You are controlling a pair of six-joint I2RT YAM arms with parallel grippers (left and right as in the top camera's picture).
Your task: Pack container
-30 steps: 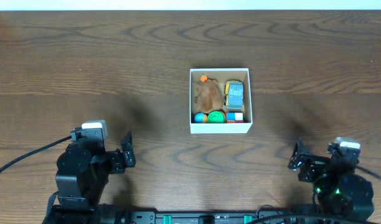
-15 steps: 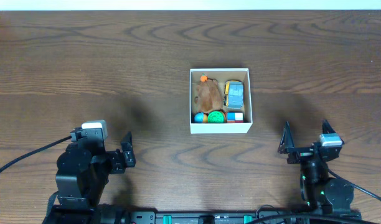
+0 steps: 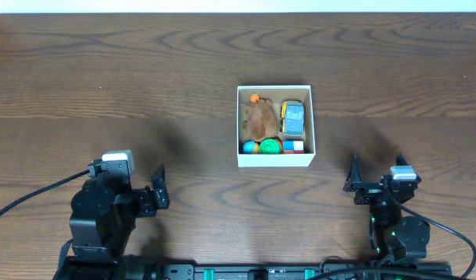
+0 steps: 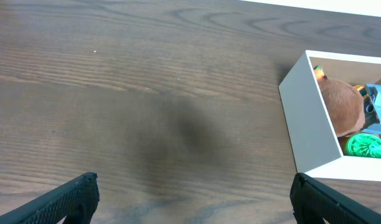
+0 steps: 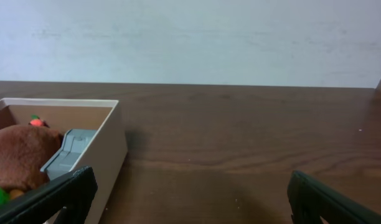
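Observation:
The container [image 3: 274, 160], a small white-walled box with a tan inside, stands at the table's middle. It holds a brown plush toy [image 3: 260, 118], a blue and yellow toy car [image 3: 293, 117], a green round toy [image 3: 270, 145], a blue ball [image 3: 250, 146] and a red and white block [image 3: 295, 145]. My left gripper [image 3: 160, 187] is open and empty, near the front left, well apart from the box. My right gripper [image 3: 376, 173] is open and empty, front right of the box. The box wall shows in the left wrist view [image 4: 312, 118] and in the right wrist view [image 5: 106, 155].
Dark wooden table [image 3: 145, 78] all around the box. A pale wall [image 5: 190, 37] runs behind the table's far edge. Black cables trail from both grippers.
My right arm has swung left and forward, its gripper now closer to the box. The left arm and the box's contents have not moved.

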